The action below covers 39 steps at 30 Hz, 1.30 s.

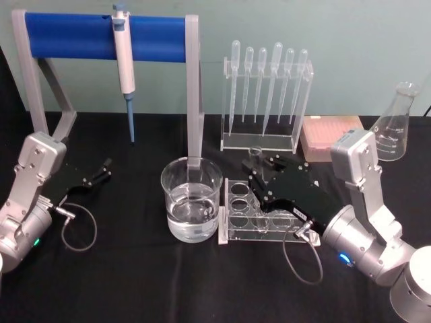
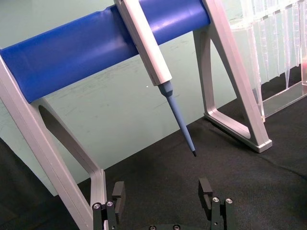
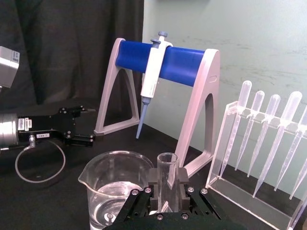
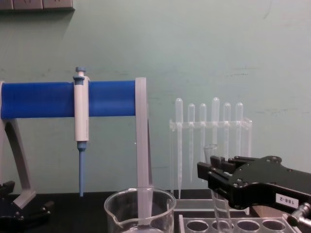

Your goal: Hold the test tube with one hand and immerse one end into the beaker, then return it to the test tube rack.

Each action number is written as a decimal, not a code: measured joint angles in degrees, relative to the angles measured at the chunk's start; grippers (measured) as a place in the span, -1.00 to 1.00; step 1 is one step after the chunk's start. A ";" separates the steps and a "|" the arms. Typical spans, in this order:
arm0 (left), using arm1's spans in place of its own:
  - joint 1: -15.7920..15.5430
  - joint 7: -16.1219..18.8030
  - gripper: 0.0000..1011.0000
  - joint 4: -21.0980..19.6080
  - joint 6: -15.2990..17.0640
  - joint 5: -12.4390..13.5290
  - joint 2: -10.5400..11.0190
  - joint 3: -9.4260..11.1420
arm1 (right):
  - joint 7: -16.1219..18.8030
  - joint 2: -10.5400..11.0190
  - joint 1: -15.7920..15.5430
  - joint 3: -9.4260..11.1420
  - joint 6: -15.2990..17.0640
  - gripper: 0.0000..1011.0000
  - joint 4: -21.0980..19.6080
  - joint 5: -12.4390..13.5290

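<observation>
Right gripper (image 1: 259, 171) opening on the tube (image 3: 167, 179), jaws loosening around it below the rim, upright, directly over the rack (image 1: 259, 214), just right of the beaker (image 1: 192, 198). Risks, as judgement: glass slipping through the jaws if tilted; round bottom knocking the rack holes or the beaker rim while being released into the rack; water spilling. Left gripper (image 2: 163, 201) parked at far left, jaws wide, empty. Black surface (image 1: 135, 276), pale green wall behind; pipette stand (image 1: 104, 37), dropper rack (image 1: 266, 101), flask (image 1: 396, 124) at the far side.

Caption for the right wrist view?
Right gripper opening around upright test tube beside water-filled beaker; left gripper parked beyond.
</observation>
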 joint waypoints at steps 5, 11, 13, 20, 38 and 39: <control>0.00 0.00 0.98 0.00 0.00 0.00 0.00 0.00 | 0.21 -0.20 -0.20 0.29 -0.22 -0.22 0.29 -0.15; 0.00 0.00 0.98 0.00 0.00 0.01 0.00 0.00 | -0.17 0.73 -2.63 2.05 0.18 0.18 -1.91 0.25; 0.00 0.00 0.98 0.00 0.00 0.00 0.00 0.00 | -0.50 1.29 -4.00 2.96 0.65 0.30 -3.22 0.69; 0.00 0.00 0.98 0.00 0.00 0.00 0.00 0.00 | -3.88 3.68 -11.91 10.00 1.44 0.68 -8.95 2.46; 0.00 0.00 0.98 0.00 0.00 0.00 0.00 0.00 | -14.76 -5.13 -11.65 18.39 -11.54 0.98 7.81 -0.76; 0.00 0.00 0.98 0.00 0.00 0.00 0.00 0.00 | -14.78 -5.07 -11.65 18.41 -11.54 0.98 7.69 -0.76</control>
